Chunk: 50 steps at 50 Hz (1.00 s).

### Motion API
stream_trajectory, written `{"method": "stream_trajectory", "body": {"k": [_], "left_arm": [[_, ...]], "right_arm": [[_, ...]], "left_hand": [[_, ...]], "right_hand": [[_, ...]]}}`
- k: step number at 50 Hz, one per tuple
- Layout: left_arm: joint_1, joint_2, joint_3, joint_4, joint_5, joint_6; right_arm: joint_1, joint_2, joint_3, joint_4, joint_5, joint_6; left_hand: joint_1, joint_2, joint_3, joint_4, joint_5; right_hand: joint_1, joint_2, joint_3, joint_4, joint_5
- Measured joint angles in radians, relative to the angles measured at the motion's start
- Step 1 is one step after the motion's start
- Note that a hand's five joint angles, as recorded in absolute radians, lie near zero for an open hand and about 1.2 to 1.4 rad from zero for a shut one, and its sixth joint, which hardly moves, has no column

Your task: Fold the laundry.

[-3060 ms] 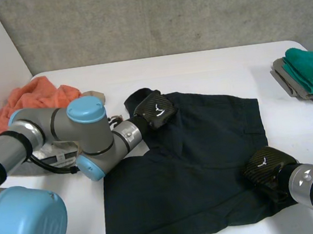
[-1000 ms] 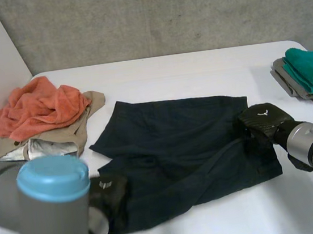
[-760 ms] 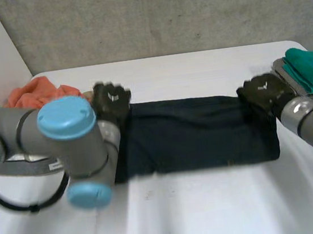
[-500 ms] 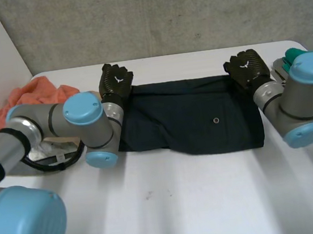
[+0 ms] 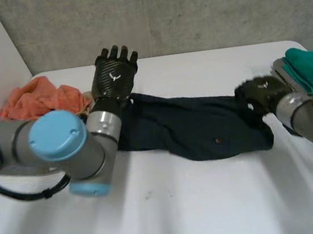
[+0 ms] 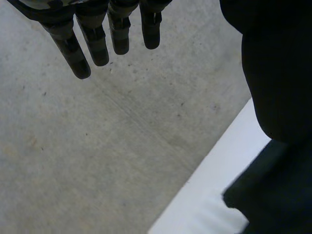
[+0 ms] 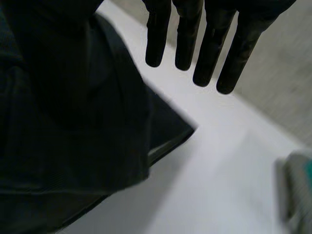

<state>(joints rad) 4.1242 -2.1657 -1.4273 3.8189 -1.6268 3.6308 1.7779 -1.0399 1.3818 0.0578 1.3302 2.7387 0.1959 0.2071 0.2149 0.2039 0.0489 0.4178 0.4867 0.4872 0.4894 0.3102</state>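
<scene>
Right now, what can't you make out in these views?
- Head view: the left arm covers the dark garment's left end and the orange cloth's near edge.
- Head view: the right hand shows its back, hiding any contact with the garment under its palm.
- Head view: the teal cloth is cut off by the edge and the right arm.
- Right wrist view: the garment runs off the edge, so its fold is unreadable.

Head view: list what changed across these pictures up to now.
The dark garment, spread flat at first, was folded into a long band, which now lies rumpled and slanted. The left hand has lifted off its far left corner, fingers straight. The right hand, also open, moved farther back, then somewhat nearer at the right end. The orange cloth and teal stack stayed put.
</scene>
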Motion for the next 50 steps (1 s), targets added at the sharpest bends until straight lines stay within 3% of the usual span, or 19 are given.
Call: {"method": "stream_trajectory", "body": {"k": [5, 9, 19, 24, 34, 44, 46, 50], "left_arm": [[-0.004, 0.078, -0.109, -0.008, -0.019, -0.068], [-0.015, 0.111, -0.176, -0.013, -0.032, -0.114], [-0.011, 0.093, -0.123, -0.024, -0.032, -0.119], [0.014, 0.038, 0.008, -0.137, 0.01, -0.113], [0.085, -0.203, 0.441, -0.554, 0.251, -0.113], [0.117, -0.416, 0.728, -0.668, 0.326, -0.111], [0.117, -0.446, 0.765, -0.674, 0.337, -0.11], [0.117, -0.512, 0.851, -0.68, 0.355, -0.11]], "right_arm": [[-0.024, -0.01, 0.056, 0.021, -0.013, 0.025], [-0.031, -0.008, 0.091, -0.058, -0.008, 0.034], [-0.022, -0.018, 0.024, -0.141, -0.005, 0.037], [-0.018, -0.013, -0.034, -0.06, -0.008, 0.041], [-0.026, 0.035, -0.163, 0.123, -0.05, 0.097], [-0.028, 0.156, -0.271, 0.175, -0.079, 0.106], [-0.028, 0.18, -0.289, 0.185, -0.082, 0.105], [-0.026, 0.218, -0.323, 0.196, -0.088, 0.1]], "left_hand": [[0.0, 0.0, 0.0, 0.0, 0.0], [0.0, 0.0, 0.0, 0.0, 0.0], [0.001, 0.0, 0.0, 0.0, 0.0], [0.004, 0.002, 0.002, 0.003, 0.0], [0.062, 0.048, 0.038, 0.054, 0.004], [0.17, 0.154, 0.145, 0.159, 0.144], [0.21, 0.197, 0.189, 0.2, 0.185], [0.386, 0.357, 0.349, 0.363, 0.34]], "right_hand": [[-0.001, -0.005, -0.006, -0.005, -0.015], [-0.014, -0.029, -0.034, -0.041, -0.039], [-0.014, -0.029, -0.034, -0.041, -0.039], [-0.014, -0.029, -0.034, -0.041, -0.039], [-0.014, -0.029, -0.034, -0.04, -0.039], [-0.003, -0.014, -0.018, -0.024, -0.006], [0.06, 0.063, 0.06, 0.058, 0.054], [0.415, 0.49, 0.484, 0.48, 0.454]]}}
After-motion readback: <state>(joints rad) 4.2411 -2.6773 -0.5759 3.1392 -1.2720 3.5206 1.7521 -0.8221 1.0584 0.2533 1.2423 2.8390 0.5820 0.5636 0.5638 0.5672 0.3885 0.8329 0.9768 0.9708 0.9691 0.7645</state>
